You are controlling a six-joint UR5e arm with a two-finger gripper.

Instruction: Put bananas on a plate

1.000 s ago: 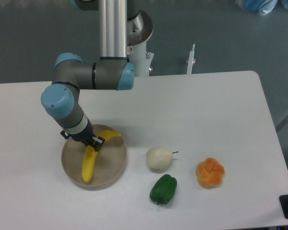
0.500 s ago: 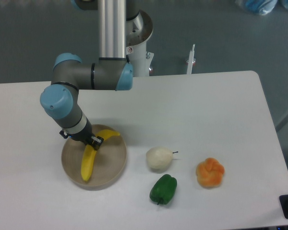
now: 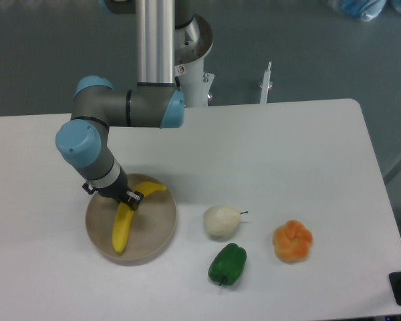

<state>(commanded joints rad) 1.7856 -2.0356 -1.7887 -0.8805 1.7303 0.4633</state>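
Yellow against tan: the banana (image 3: 123,224) lies on the plate (image 3: 157,234), its curved upper end reaching toward the plate's far rim and its long lower part pointing at the near-left rim. The gripper (image 3: 129,200) sits right at the banana's bend, over the plate's far-left part; the wrist hides its fingers, so I cannot tell whether they grip the fruit or stand apart. The plate rests on the white table (image 3: 287,154). Right of the plate lies a whitish round fruit (image 3: 221,221); a green pepper (image 3: 228,264) sits near-right of the plate, and an orange lumpy fruit (image 3: 293,241) farther right.
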